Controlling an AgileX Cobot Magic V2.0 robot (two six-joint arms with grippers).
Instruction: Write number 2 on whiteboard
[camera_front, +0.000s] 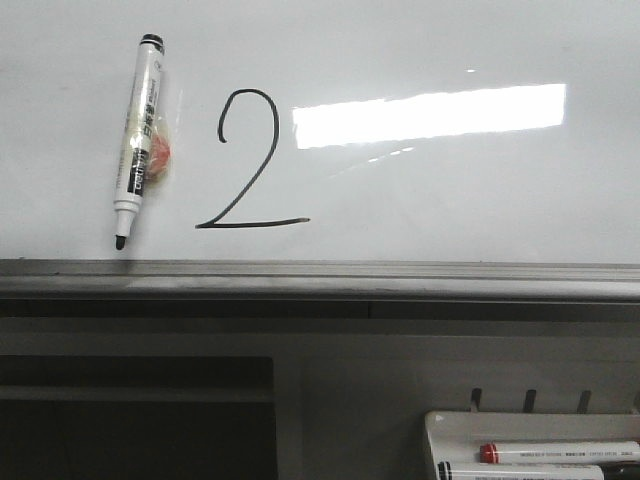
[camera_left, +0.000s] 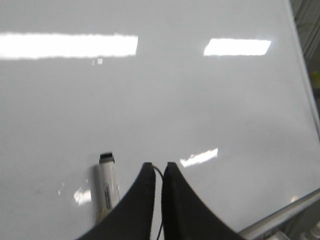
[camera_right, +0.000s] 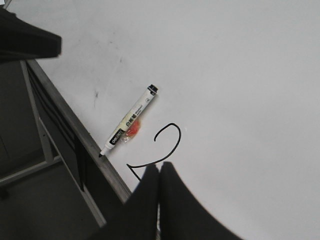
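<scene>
A thin black hand-drawn digit 2 (camera_front: 250, 160) is seen finished on the glossy white whiteboard (camera_front: 450, 200) — just right of a white marker pen (camera_front: 138, 140) lying upright, tip down. Both end effectors, left (camera_left: 159, 167) and right (camera_right: 159, 167), are empty, the right clenched, the left slightly open and judged nearer the pen.

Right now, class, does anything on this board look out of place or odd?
Yes: the marker lies uncapped on the whiteboard, left of the number 2, its tip near the ledge, not in the tray with the other markers. An orange-red blob shows beside its barrel.
</scene>
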